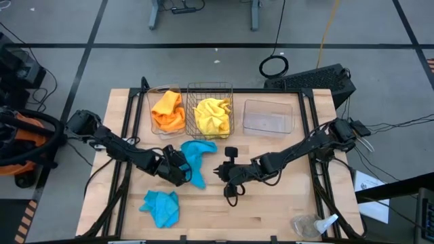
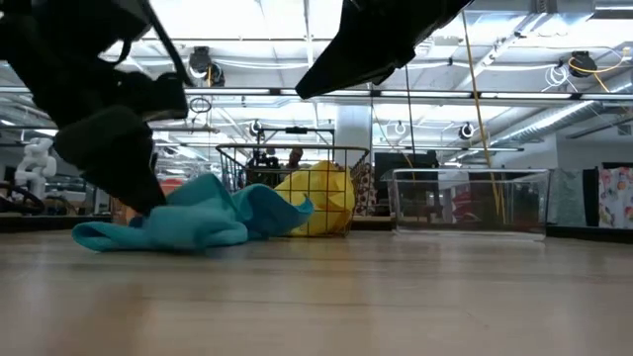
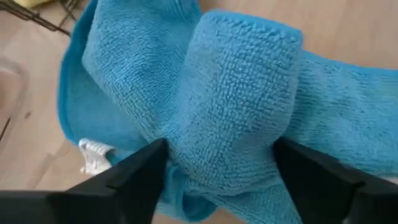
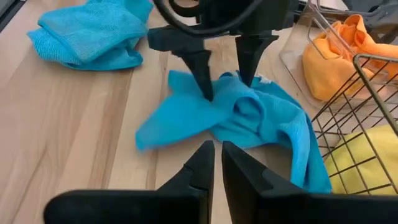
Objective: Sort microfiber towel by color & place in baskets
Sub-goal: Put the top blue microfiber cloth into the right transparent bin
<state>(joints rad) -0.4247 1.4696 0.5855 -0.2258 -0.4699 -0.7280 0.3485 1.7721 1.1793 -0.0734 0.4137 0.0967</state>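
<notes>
A blue towel lies crumpled on the table in front of the wire-mesh basket, which holds a yellow towel. My left gripper is open and stands on this blue towel. My right gripper is shut and hovers just right of the towel, touching nothing. A second blue towel lies bunched near the table's near edge. An orange towel sits in the left clear tub. The right clear tub holds nothing. My left gripper comes at the blue towel from above, pointing down, near the towel's middle. Its open fingers stand on either side of a raised fold, which fills the gap between them. The towel lies crumpled on the table, not lifted.
A clear plastic bottle lies at the table's near right corner. Bare wood shows between the right arm and the near edge. The three containers stand in a row along the far edge.
</notes>
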